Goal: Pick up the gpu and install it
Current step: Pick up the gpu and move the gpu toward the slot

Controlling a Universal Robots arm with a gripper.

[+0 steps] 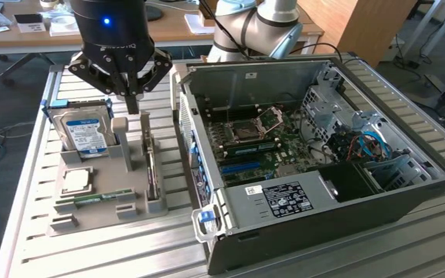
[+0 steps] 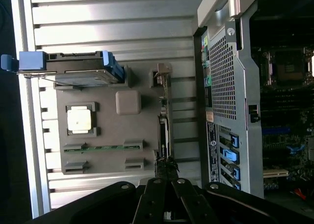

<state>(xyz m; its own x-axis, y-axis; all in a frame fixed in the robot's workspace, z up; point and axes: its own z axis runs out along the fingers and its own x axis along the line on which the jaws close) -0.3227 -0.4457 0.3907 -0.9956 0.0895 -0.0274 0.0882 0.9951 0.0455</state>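
Gpu (image 1: 151, 168): probably light, stiff, fragile, being a thin board with exposed parts. Best taken, by my judgement, at upper long edge, mid-length, pinched across flat faces.

Look: thin dark-brown card, standing on edge between two posts of grey holder tray (image 1: 99, 219), left-centre of frame, just beside open computer case (image 1: 346, 202).

Farther back, upper left: gripper (image 1: 134, 103), fingers together, empty, hovers near card's far end, not touching it.

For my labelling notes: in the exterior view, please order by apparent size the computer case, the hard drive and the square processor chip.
Largest: computer case.
Then: hard drive.
Smallest: processor chip.
The differences are clear.
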